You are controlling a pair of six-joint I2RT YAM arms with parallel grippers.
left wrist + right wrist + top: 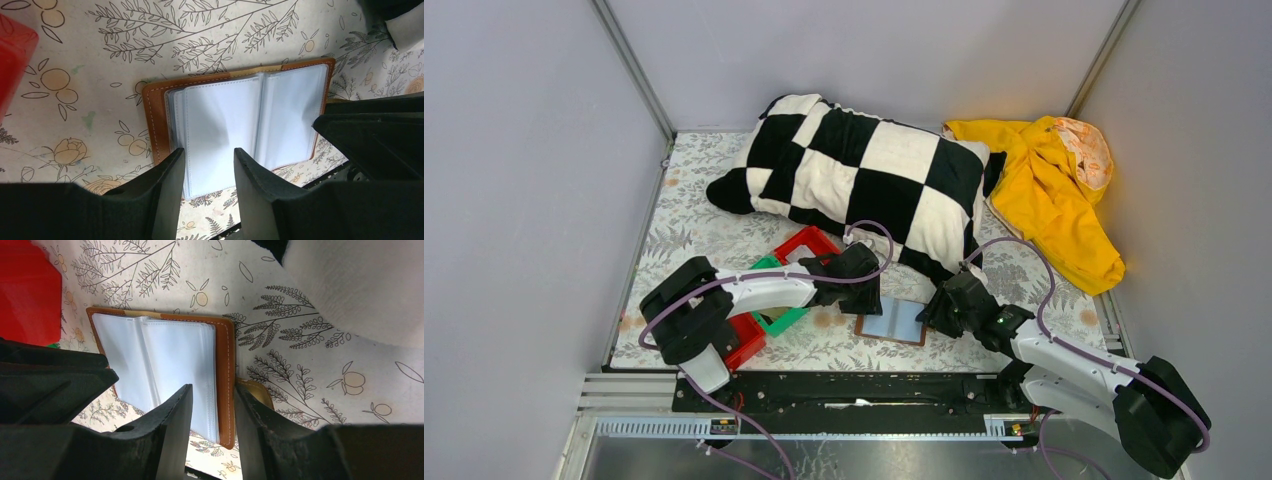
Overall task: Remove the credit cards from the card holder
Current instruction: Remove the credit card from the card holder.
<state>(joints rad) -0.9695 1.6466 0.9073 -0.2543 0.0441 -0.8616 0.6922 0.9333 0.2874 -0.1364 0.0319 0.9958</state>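
Observation:
The card holder lies open on the floral cloth, brown cover down and pale grey-blue sleeves up. No card shows in it. My left gripper is open at its left side. In the left wrist view the left gripper hangs over the near edge of the sleeves of the card holder. My right gripper is at its right side. In the right wrist view the right gripper is open, its fingers either side of the brown right edge of the card holder.
A red bin, a green bin and a second red bin lie left of the holder. A checkered pillow and a yellow garment lie behind. Grey walls close both sides.

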